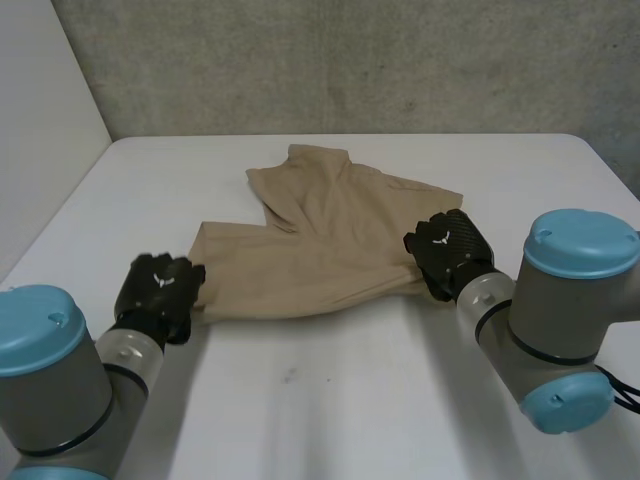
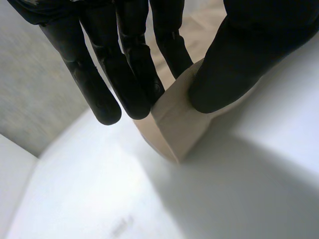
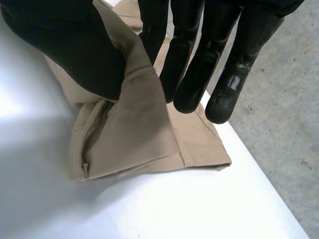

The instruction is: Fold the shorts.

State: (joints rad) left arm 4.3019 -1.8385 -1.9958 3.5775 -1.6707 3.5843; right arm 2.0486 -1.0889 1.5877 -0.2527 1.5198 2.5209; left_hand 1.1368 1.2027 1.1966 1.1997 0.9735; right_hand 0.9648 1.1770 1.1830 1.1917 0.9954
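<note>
Tan shorts [image 1: 320,235] lie spread on the white table [image 1: 330,400], one leg reaching toward the back. My left hand [image 1: 155,292] is at the shorts' near left corner; in the left wrist view its thumb [image 2: 234,69] and fingers [image 2: 134,84] pinch that corner of the cloth [image 2: 177,124]. My right hand [image 1: 450,250] is at the near right corner, at the waistband. In the right wrist view its thumb [image 3: 75,50] and fingers [image 3: 189,74] pinch a raised fold of the waistband [image 3: 134,129].
A grey wall [image 1: 350,60] stands behind the table and a white panel [image 1: 40,120] closes the left side. The table's right edge [image 3: 264,189] runs well away from the shorts' right corner. Bare tabletop lies in front of the shorts.
</note>
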